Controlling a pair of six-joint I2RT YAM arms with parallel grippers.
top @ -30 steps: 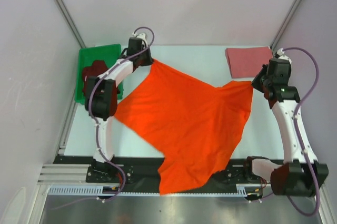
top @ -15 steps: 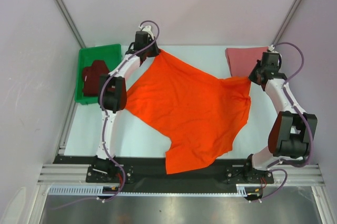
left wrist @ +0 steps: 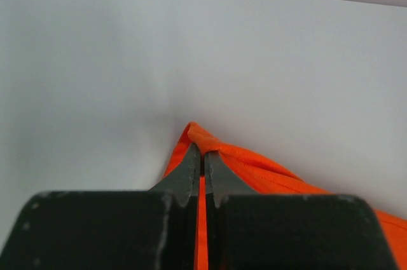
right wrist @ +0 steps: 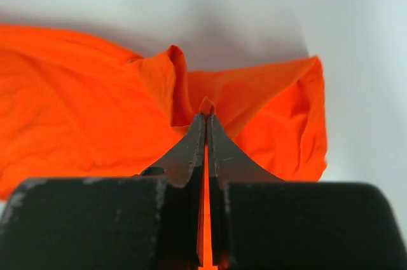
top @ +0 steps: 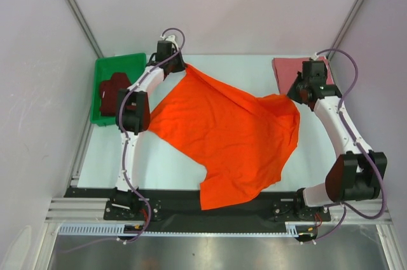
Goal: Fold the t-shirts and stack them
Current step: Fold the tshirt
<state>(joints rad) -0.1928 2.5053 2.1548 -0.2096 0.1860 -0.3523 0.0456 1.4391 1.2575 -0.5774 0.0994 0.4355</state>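
So, my left gripper (left wrist: 202, 155) and right gripper (right wrist: 205, 117) are both clamped on the orange t-shirt (top: 222, 130); I'd pull evenly so it lands flat.

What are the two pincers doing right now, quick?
Left pincer: closed, holding a corner of the bright orange cloth t-shirt.
Right pincer: closed, holding the same t-shirt.

the orange t-shirt (top: 229, 136) is soft matt cloth — the table (top: 254, 73) smooth, pale.
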